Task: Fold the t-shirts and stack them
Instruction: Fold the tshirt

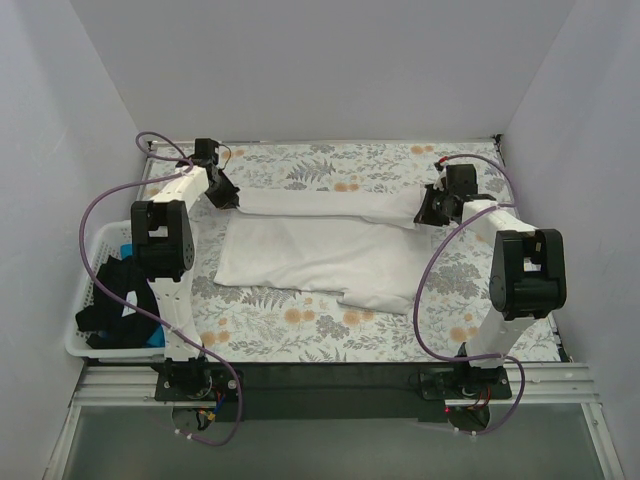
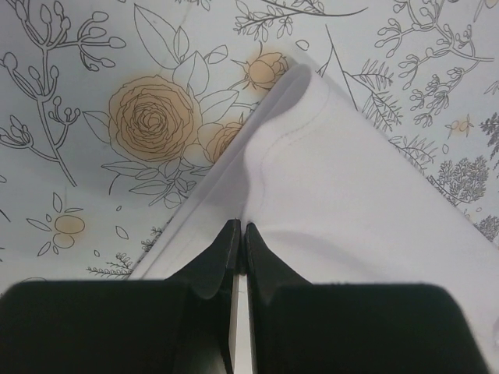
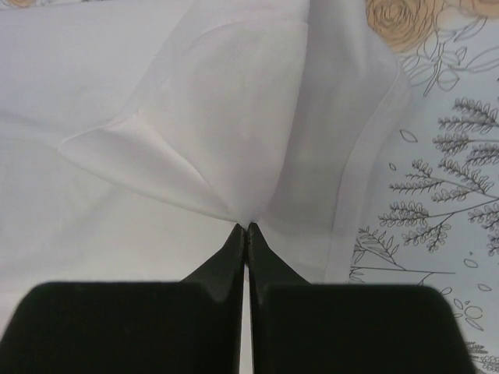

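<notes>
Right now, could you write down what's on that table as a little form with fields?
cover: floral tablecloth
main item: white shirt, spread out in the middle
left gripper: shut on the shirt's far edge, left end
right gripper: shut on the shirt's far edge, right end
basket: white, at the table's left side
in the basket: a black shirt and a blue shirt, bunched up
finished stack: none in view
</notes>
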Available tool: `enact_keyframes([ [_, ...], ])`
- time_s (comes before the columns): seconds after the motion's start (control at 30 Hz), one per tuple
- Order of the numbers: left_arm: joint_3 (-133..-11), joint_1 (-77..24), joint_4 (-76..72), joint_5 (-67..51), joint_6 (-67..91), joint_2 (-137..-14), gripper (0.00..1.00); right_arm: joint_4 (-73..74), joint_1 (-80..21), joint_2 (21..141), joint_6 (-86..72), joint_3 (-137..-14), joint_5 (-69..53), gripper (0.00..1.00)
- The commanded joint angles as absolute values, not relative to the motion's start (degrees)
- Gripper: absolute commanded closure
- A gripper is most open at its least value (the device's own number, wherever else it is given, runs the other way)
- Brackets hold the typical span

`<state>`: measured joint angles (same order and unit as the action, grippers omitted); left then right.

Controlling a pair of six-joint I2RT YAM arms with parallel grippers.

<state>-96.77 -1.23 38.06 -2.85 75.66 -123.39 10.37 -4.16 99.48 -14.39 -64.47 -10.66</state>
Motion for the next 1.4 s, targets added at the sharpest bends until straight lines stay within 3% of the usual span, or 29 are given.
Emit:
enact_keyframes([
  [0.0,-96.24,-0.79,38.23,-3.43,75.50,-118.74,1.00,11.51,-3.87,98.79,-16.96,-63.81,-11.25,0.99],
  [0.53,-100.98,-0.79,41.04,-1.14,74.44,-119.97,1.00,13.62,-3.87,96.68,-18.81,-63.20,-13.71,0.99],
  [1.07,-96.43,-0.97,38.59,2.29,74.35,-123.84,1.00,12.39,-3.95,97.74,-19.51,-58.80,-18.45,0.99],
  [1.1,-95.72,-0.97,37.63,2.02,74.36,-123.40,1.00,11.70,-3.87,97.56,-19.60,-58.28,-18.81,0.97],
  [1.17,-94.75,-0.97,37.27,1.76,74.53,-122.35,0.94,11.16,-3.95,97.12,-19.60,-58.10,-18.98,0.79],
  [1.23,-94.66,-0.97,37.27,2.28,74.53,-120.86,0.84,10.72,-3.69,96.24,-19.60,-58.62,-18.72,0.63],
  [1.37,-92.99,-0.97,35.34,4.39,74.71,-116.21,0.60,10.28,-1.06,94.57,-19.60,-60.90,-18.19,0.48],
])
